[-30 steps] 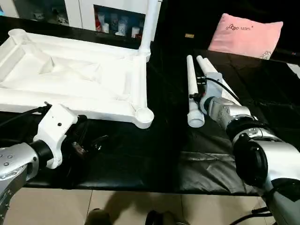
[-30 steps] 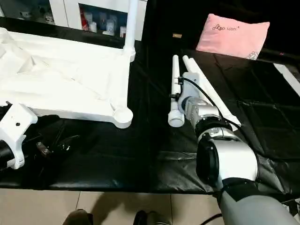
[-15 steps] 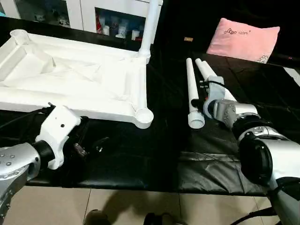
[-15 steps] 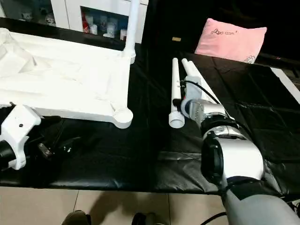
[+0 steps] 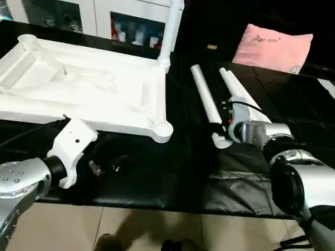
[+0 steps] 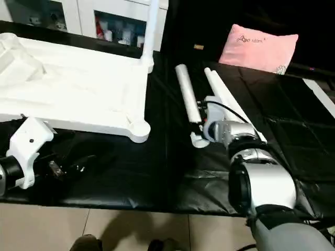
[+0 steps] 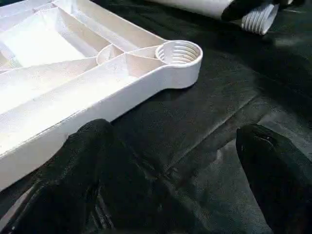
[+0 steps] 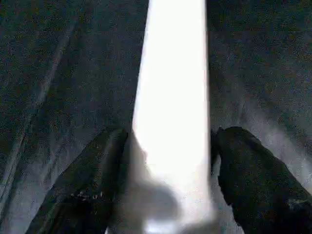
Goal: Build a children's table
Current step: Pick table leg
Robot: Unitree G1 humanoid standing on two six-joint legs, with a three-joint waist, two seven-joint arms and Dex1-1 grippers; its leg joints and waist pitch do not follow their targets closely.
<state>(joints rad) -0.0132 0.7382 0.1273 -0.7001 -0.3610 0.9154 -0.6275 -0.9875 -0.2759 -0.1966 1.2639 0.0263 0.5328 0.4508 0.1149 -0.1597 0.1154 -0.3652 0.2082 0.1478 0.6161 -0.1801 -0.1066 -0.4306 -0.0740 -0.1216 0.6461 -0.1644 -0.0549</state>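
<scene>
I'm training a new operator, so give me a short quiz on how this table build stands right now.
1. How many loose legs lie on the black cloth?
2. True or false: an upright leg stands in the far right corner of the tabletop.
3. The near right socket is: A) empty, B) holding a leg, C) plugged with a cap.

Key: 1) three; 2) true; 3) A.
</scene>
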